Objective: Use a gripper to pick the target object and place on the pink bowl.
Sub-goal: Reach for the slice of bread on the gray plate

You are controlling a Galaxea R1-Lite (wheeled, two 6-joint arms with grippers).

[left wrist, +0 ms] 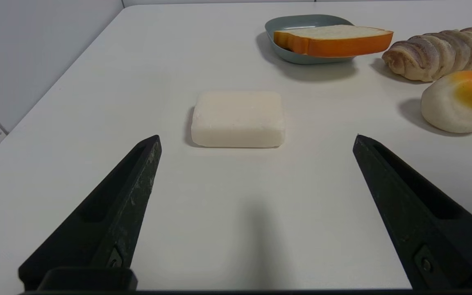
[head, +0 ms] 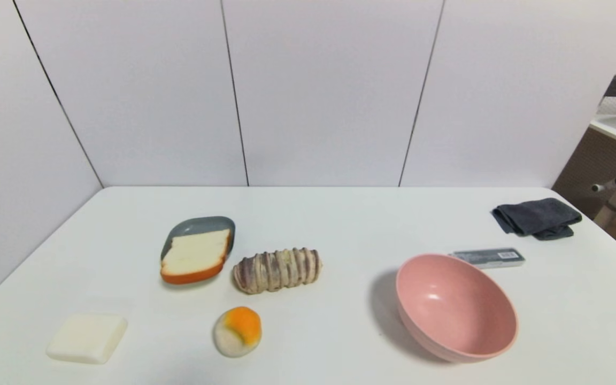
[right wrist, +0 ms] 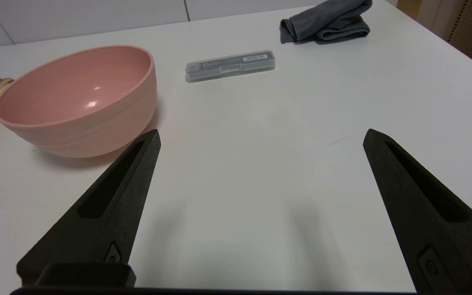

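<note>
The toast slice [head: 197, 255] [left wrist: 334, 37], creamy face with an orange-brown crust, lies on a flat grey plate [head: 199, 226] [left wrist: 301, 20] at the table's left. The empty pink bowl [head: 455, 307] [right wrist: 76, 100] stands on the right half of the table. Neither arm shows in the head view. My left gripper [left wrist: 257, 137] is open over bare table near the front left, with the white block just beyond its fingertips and the toast farther off. My right gripper [right wrist: 262, 132] is open over bare table at the front right, the bowl beside one of its fingers.
A ridged brown-striped bread roll [head: 277, 270] lies right of the toast. A white-and-orange ball [head: 238, 331] and a white square block [head: 87, 337] [left wrist: 238, 119] sit near the front. A grey case [head: 489, 257] and a dark folded cloth [head: 537, 217] lie behind the bowl.
</note>
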